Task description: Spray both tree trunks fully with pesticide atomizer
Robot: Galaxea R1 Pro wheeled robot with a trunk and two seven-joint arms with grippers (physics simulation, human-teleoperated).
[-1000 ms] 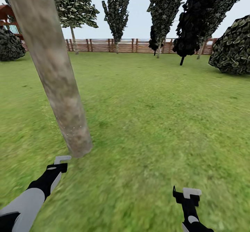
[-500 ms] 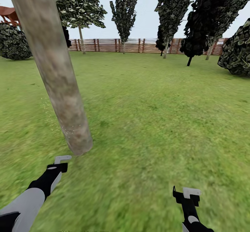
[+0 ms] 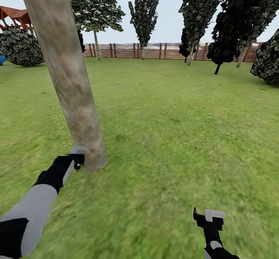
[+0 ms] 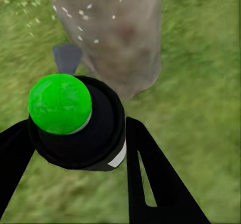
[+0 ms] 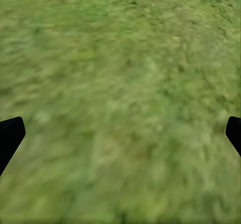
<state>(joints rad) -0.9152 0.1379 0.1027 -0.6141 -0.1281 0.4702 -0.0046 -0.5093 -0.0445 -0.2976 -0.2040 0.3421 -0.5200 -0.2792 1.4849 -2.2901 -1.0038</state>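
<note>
A: Head view first: where is the atomizer [image 4: 75, 126]?

B: Clamped in the left gripper [image 3: 76, 155], at about eight o'clock in that picture, close to the foot of the tree trunk [image 3: 68, 76]. From the head camera the bottle itself is nearly hidden behind the black hand; the grey tip that pokes out is part of the gripper.

A: And closer up?

B: In the left wrist view the black body with its green cap sits between the two dark fingers [image 4: 150, 179], grey nozzle toward the trunk. White specks of pesticide [image 4: 75, 13] dot the bark and drift beside it (they blur into the grass [image 5: 120, 93]).

A: The trunk's top?

B: Cut off by the frame edge at eleven o'clock; no crown visible.

A: Right gripper [image 3: 209, 217]?

B: Low at five o'clock, fingers spread apart over bare lawn, holding nothing. A slat fence [image 3: 155, 50] runs along twelve o'clock.
</note>
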